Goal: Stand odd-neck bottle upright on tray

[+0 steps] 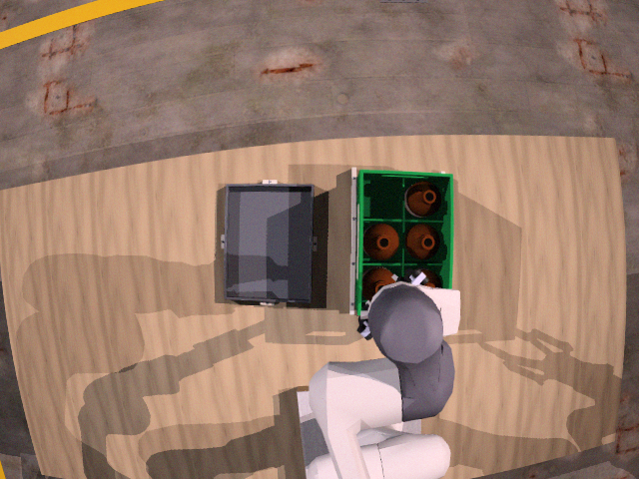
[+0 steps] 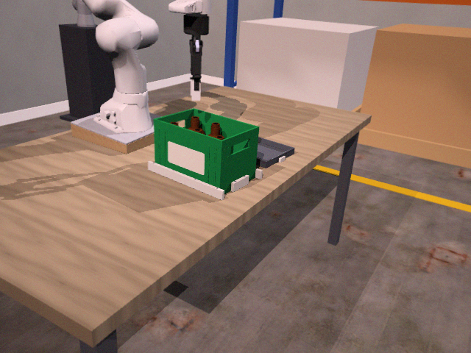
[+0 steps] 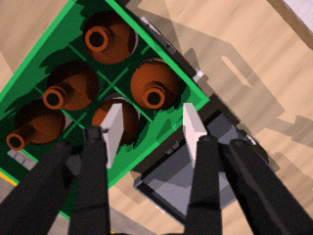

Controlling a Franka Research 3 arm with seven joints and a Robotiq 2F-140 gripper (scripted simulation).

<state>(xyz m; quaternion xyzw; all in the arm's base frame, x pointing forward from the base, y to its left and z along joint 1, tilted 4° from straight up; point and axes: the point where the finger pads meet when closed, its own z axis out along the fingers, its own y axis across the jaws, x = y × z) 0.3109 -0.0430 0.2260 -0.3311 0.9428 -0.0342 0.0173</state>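
The green crate (image 1: 402,239) stands on the table with five brown bottles upright in its cells. One bottle (image 1: 421,198) is in the far right cell, two (image 1: 381,240) (image 1: 422,240) in the middle row, two (image 1: 377,280) in the near row partly hidden by my arm. The dark grey tray (image 1: 269,241) lies left of the crate and holds nothing. My gripper (image 3: 153,117) (image 2: 195,89) is open and empty, hanging well above the crate's near end. In the wrist view one bottle (image 3: 154,90) shows between the fingers and another (image 3: 119,117) lies behind the left finger.
White stop blocks (image 2: 186,180) line the crate's sides and the tray's edges. The robot base (image 2: 121,114) stands on a plinth behind the crate. The table edge (image 2: 304,151) runs close beyond the tray.
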